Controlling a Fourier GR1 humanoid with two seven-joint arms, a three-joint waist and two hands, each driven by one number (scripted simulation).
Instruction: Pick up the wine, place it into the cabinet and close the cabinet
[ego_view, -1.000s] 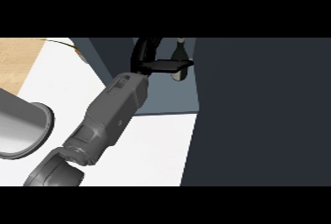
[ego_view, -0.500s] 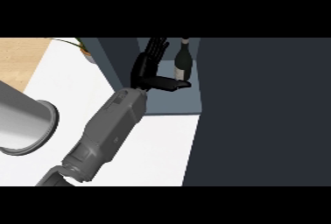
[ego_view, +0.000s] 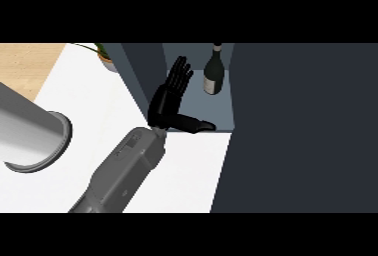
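Observation:
The dark wine bottle (ego_view: 212, 74) stands upright inside the open cabinet (ego_view: 215, 112), towards the back, with nothing touching it. My left hand (ego_view: 167, 101) is at the cabinet's front left corner, just left of and below the bottle. Its fingers are straight and point upward, its thumb sticks out to the right over the cabinet floor, and it holds nothing. The grey forearm runs down to the view's lower edge. The cabinet's dark door (ego_view: 303, 130) stands open and fills the right side. My right hand does not show.
A big grey cylinder (ego_view: 29, 135) juts in at the left edge over the white counter (ego_view: 88, 100). A small potted plant (ego_view: 103, 55) stands by the cabinet's left wall (ego_view: 140, 65). Wooden floor (ego_view: 22, 65) shows at the upper left.
One second ago my left hand was curled round the bottle. It has let go, straightened its fingers and drawn back down and left, leaving the bottle standing in the cabinet.

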